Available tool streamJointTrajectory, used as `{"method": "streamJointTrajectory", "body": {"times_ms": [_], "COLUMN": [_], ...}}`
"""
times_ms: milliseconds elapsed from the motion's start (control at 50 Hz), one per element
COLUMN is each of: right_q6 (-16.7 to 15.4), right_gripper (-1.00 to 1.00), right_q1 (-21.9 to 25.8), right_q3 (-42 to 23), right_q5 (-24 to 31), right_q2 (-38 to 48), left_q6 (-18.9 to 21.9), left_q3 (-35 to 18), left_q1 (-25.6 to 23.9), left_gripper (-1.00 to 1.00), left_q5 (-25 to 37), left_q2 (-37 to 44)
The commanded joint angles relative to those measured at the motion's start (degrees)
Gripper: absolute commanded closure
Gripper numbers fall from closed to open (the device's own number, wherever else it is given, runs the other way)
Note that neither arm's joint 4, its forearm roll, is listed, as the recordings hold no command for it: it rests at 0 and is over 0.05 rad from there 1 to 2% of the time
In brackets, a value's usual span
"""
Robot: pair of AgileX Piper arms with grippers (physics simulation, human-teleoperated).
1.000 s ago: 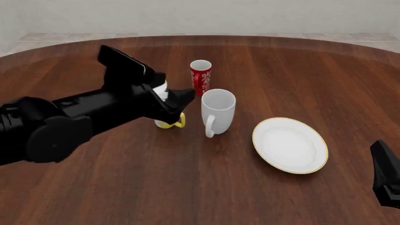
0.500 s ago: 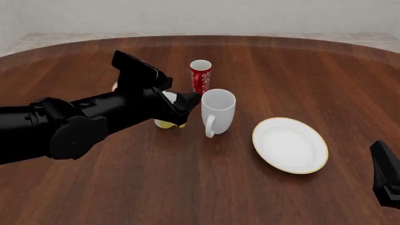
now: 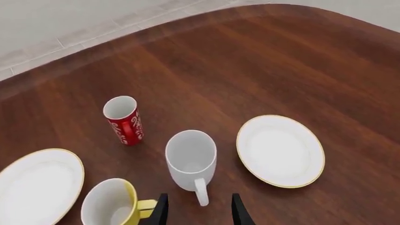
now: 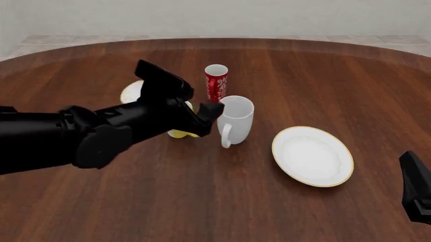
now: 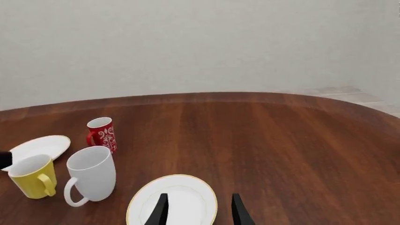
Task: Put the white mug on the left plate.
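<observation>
Approaching the white mug point(image 4: 235, 117), which stands upright mid-table beside the yellow mug point(image 3: 111, 206), I hold the left gripper point(image 3: 198, 212) parted and empty so its fingers line up on the handle. Behind my arm lies the left plate point(image 4: 132, 91). My right gripper point(image 5: 197, 210), parted and empty, waits near the larger plate point(image 4: 312, 156).

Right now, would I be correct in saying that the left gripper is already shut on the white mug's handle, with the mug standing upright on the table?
Not quite: the left gripper is open, not shut on the handle. The left wrist view shows its fingers apart on either side of the handle, short of the white mug. The mug does stand upright on the table.
</observation>
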Motion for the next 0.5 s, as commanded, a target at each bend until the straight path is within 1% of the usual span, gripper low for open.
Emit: {"method": "streamJointTrajectory", "body": {"times_ms": [20,360,500], "right_q6": [0.0,0.1,0.2], "right_gripper": [-1.0,-1.0,-1.0], "right_q1": [0.0,0.0,-0.8], "right_q3": [0.0,0.0,0.0], "right_q5": [0.0,0.1,-0.1], "right_q2": [0.0,-0.1,-0.1], "left_q6": [-0.3,-0.9,-1.2], "left_q3": [-0.7,-1.8,-2.4], "left_q1": [-0.2,-0.3,-0.5], "left_gripper": [-1.0,-1.0,-1.0], "left_q5": [-0.9,-1.3,-1.9], "left_q2": [2.4,4.8,6.7]}}
